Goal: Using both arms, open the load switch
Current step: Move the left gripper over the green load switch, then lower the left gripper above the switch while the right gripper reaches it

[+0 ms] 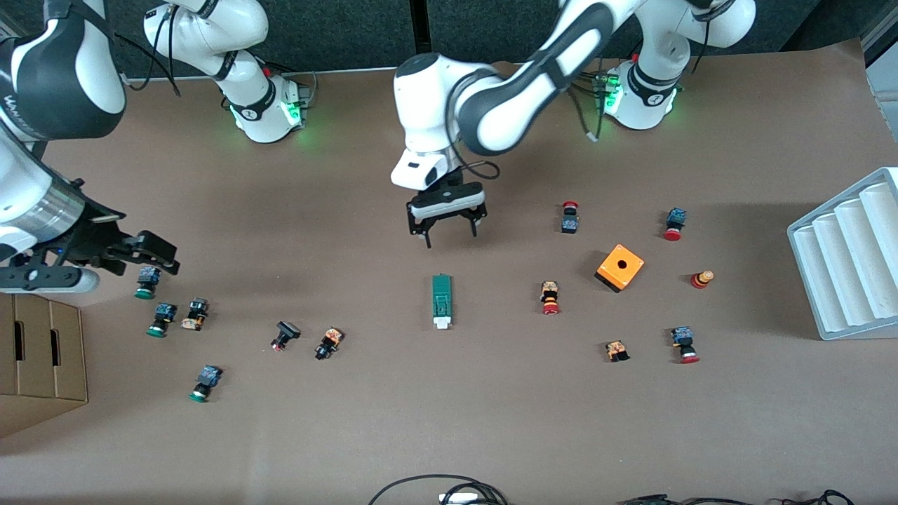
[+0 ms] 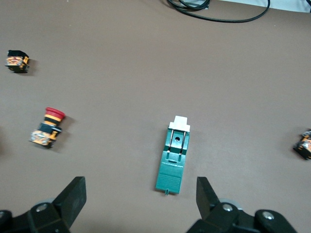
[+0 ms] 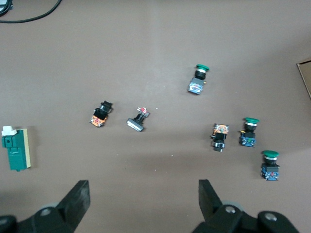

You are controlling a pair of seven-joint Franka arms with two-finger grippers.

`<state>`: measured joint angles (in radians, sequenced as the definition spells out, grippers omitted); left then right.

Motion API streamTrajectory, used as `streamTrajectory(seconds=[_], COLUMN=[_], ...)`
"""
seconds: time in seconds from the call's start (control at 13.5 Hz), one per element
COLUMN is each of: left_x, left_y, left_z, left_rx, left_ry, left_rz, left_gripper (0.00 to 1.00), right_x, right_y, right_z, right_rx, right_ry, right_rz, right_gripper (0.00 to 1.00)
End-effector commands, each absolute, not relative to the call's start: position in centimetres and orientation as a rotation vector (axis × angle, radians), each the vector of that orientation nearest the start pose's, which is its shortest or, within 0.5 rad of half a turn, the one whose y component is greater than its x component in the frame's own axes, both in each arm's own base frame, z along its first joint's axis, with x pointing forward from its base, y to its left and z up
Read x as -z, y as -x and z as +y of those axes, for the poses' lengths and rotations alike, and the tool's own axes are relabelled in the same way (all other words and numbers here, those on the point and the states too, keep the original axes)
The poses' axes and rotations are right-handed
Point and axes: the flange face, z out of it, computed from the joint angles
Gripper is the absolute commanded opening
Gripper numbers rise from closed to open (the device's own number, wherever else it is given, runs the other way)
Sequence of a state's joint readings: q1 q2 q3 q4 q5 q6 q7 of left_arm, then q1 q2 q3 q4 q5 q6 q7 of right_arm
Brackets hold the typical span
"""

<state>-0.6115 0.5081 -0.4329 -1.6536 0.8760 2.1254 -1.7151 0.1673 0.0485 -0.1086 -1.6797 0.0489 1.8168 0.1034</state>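
Brown table (image 1: 449,435), pretty cluttered. Dead center of the front frame lies the load switch (image 1: 441,301), white tab at its lower end. Middle-left there's a scatter of green-capped buttons (image 1: 160,320) plus a couple of small black switch parts (image 1: 328,343). Right of center sits an orange box (image 1: 620,267) with red-capped buttons (image 1: 550,297) around it. A white ribbed tray (image 1: 849,259) is at the right edge, a cardboard box (image 1: 35,358) at lower left, cables (image 1: 435,491) along the bottom.

I see the cardboard box (image 1: 38,361) beside the right gripper (image 1: 158,256) cut by the frame edge, the white rack (image 1: 849,259) likewise cropped, my cables (image 1: 438,487) nearest the front camera cut off, the small buttons' markings too tiny to read
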Motion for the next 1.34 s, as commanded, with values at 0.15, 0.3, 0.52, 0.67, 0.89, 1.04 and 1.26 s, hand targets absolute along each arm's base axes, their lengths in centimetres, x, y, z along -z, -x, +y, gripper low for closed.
streamTrajectory(seconds=[0.15, 0.3, 0.52, 0.67, 0.89, 1.04, 1.26], left_x=[-28.2, -24.9, -21.2, -18.8, -15.3, -13.0, -10.7], left_y=[-38.4, -38.4, -37.8, -36.6, -36.1, -35.3, -35.7], left_z=[-58.5, -58.4, -58.5, -58.7, -58.5, -58.5, -58.3], left_rx=[1.129, 1.253, 1.357, 1.420, 1.547, 1.570, 1.606], left_ry=[2.892, 2.855, 2.836, 2.839, 2.798, 2.723, 2.674], left_rz=[-0.440, -0.355, -0.307, -0.297, -0.250, -0.242, -0.213], left_gripper=[1.00, 1.00, 1.00, 1.00, 1.00, 1.00, 0.99], right_x=[-54.7, -53.6, -50.8, -49.0, -46.3, -46.3, -45.5], right_y=[-60.1, -61.0, -63.4, -64.8, -65.3, -64.7, -63.1], right_z=[4.9, 6.4, 10.4, 13.1, 17.6, 19.8, 23.6], right_rx=[0.079, 0.046, 0.007, -0.015, -0.073, -0.091, -0.158], right_ry=[3.055, 3.025, 3.031, 3.042, 3.031, 3.010, 2.983], right_rz=[0.102, 0.176, 0.254, 0.233, 0.442, 0.632, 0.894], right_gripper=[1.00, 1.00, 1.00, 1.00, 1.00, 1.00, 1.00])
